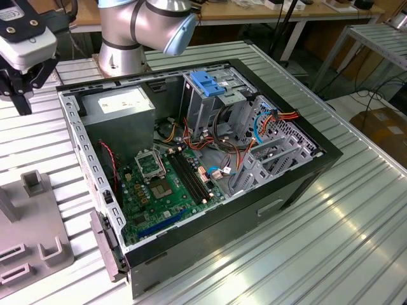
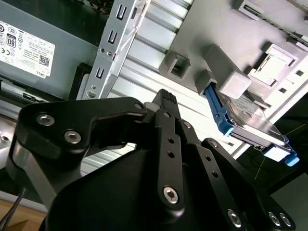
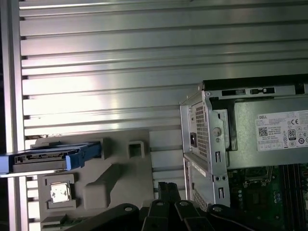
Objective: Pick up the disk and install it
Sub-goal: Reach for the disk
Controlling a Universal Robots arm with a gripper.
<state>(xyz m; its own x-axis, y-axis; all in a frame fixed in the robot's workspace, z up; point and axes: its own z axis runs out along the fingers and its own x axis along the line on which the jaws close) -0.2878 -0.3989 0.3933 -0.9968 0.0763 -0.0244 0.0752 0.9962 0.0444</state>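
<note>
The disk [image 3: 53, 156] is a flat grey drive with a bright blue frame. It stands on edge in a grey holder [image 3: 110, 168] on the slatted metal table, and in the second wrist view the disk [image 2: 250, 120] sits between the holder's blocks. My gripper [image 1: 22, 95] hangs above the table at the exterior view's far left, just outside the open computer case [image 1: 191, 159]. In both wrist views its black fingertips [image 3: 168, 188] meet, shut on nothing. The gripper [image 2: 166, 98] is apart from the disk and touches nothing.
Inside the case are a green motherboard [image 1: 165, 184], a grey power supply box with a white label [image 1: 121, 105], a tall metal cage with a blue latch [image 1: 206, 86] and loose cables [image 1: 254, 136]. The arm's base [image 1: 124, 38] stands behind the case.
</note>
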